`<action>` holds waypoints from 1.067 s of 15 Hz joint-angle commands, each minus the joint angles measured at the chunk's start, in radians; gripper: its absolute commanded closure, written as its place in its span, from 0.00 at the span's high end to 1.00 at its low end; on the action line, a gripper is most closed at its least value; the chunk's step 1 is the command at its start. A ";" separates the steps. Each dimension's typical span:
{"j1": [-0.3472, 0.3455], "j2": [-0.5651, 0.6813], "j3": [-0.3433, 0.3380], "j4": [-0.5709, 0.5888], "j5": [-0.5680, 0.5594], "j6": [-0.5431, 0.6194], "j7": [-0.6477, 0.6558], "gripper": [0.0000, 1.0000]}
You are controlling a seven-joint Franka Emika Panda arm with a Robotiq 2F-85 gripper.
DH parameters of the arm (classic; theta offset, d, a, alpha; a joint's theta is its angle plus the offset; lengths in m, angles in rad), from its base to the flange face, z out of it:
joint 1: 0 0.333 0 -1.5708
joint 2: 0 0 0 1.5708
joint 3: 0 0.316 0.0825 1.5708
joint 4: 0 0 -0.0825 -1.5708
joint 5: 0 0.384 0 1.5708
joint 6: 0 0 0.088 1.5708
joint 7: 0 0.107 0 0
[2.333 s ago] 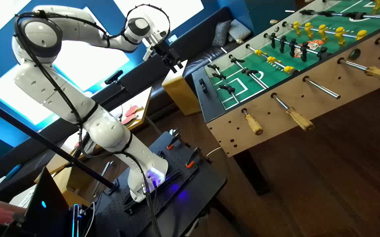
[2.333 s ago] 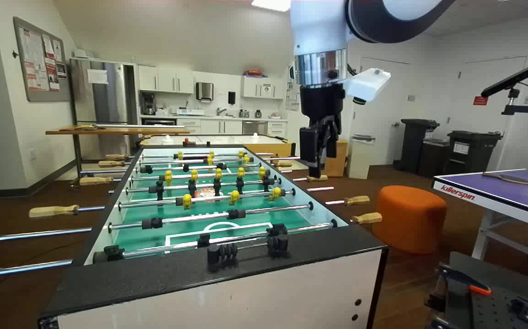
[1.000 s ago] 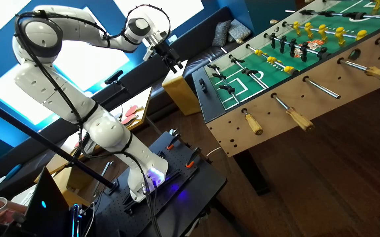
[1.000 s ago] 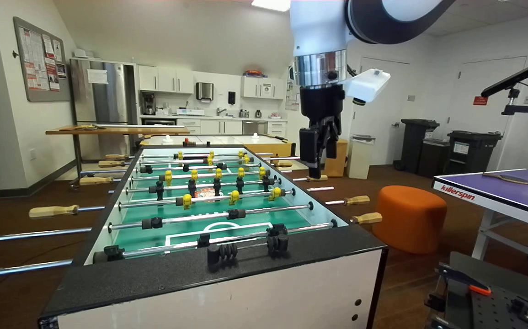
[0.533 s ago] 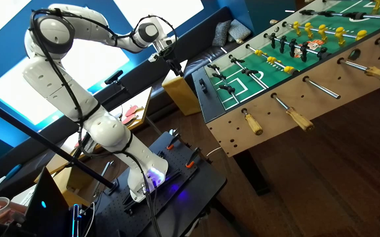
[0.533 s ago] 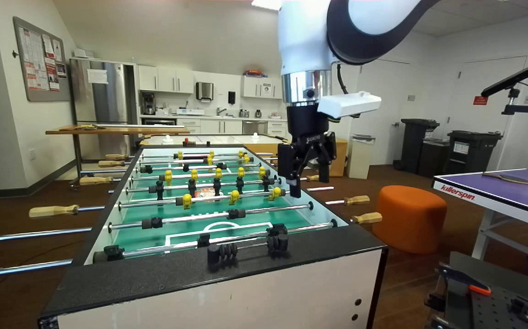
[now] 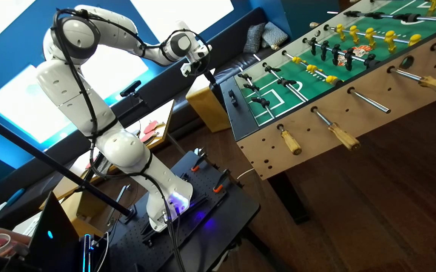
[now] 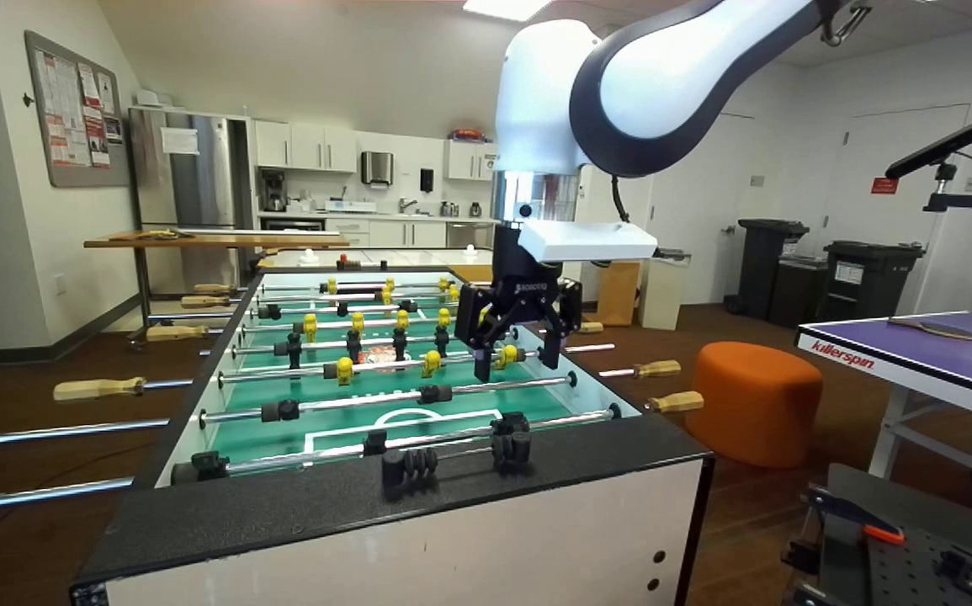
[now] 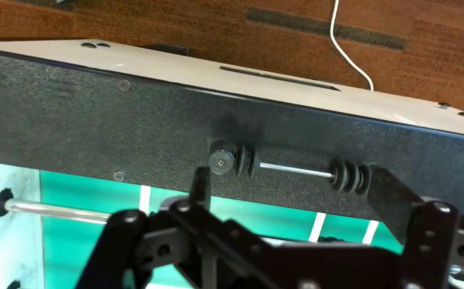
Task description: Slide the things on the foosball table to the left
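The foosball table shows in both exterior views; its black end rail [image 8: 284, 518] carries a thin metal rod [image 9: 296, 170] with black disc-shaped counters. In the wrist view one group of discs [image 9: 248, 161] sits at the left beside a round black end post [image 9: 221, 161]; another group [image 9: 349, 176] sits at the right. My gripper [image 8: 517, 360] is open, empty and pointing down, held above the table near this end. In the wrist view its fingers [image 9: 392, 200] appear on either side of the rod, and the right one hides the rod's right end. I cannot tell the exact height.
Metal player rods cross the green playfield, with black figures [image 8: 435, 393] and yellow figures [image 8: 431, 364]. Tan handles [image 7: 344, 138] stick out from the table's sides. An orange stool [image 8: 755, 404] and a purple table [image 8: 957, 345] stand nearby.
The arm has come down and over the table's end. The gripper has turned, and its two fingers now show apart in an exterior view. The counters have not visibly moved.
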 commanded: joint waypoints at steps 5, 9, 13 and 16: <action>0.036 0.006 -0.039 0.005 -0.032 0.000 0.040 1.00; 0.043 0.010 -0.068 0.001 -0.108 0.015 0.158 0.59; 0.043 0.036 -0.081 0.002 -0.131 0.045 0.219 0.27; 0.049 0.057 -0.089 0.003 -0.160 0.049 0.262 0.05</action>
